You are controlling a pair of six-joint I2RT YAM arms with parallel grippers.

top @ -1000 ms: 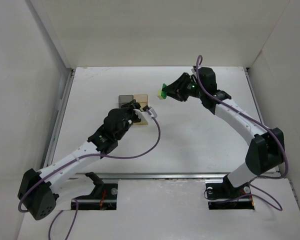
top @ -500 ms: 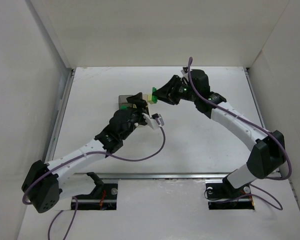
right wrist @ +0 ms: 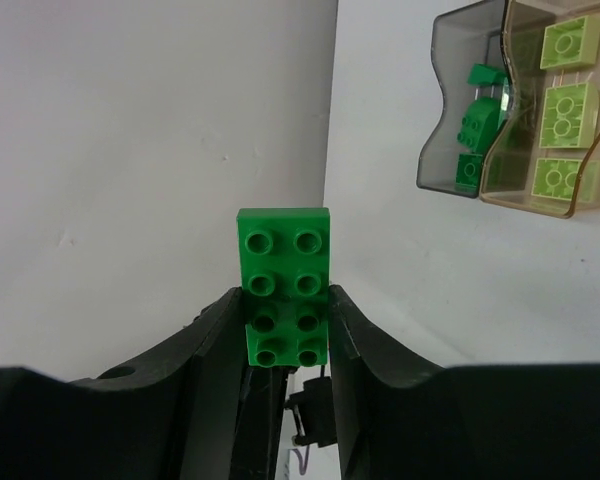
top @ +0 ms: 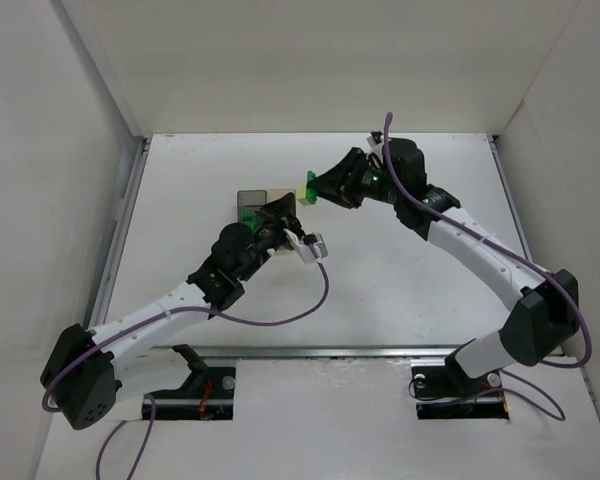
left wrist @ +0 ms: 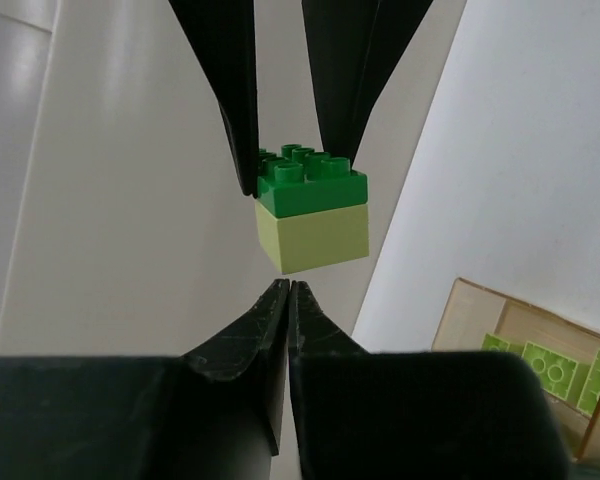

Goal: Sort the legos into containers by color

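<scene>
Two stacked legos (top: 305, 190) to split, in the air between the arms. Hold the green brick (left wrist: 310, 185) firm in the right gripper (right wrist: 285, 300), clamped across its sides, with the pale brick (left wrist: 315, 238) snapped on underneath. Note the left gripper (left wrist: 285, 290) pinched fully together on nothing, tips just below the pale brick. Open it wide first, then rise to straddle the pale brick only, keeping clear of the green one and of the right gripper. Close squarely on two flat faces, not on corners. Peel with a tilt rather than a straight pull, probably easier on the studs. Keep the right arm steady meanwhile. Afterwards, carry pale to the amber bin (right wrist: 515, 110) among its like, green to the grey bin (right wrist: 442, 100).
</scene>
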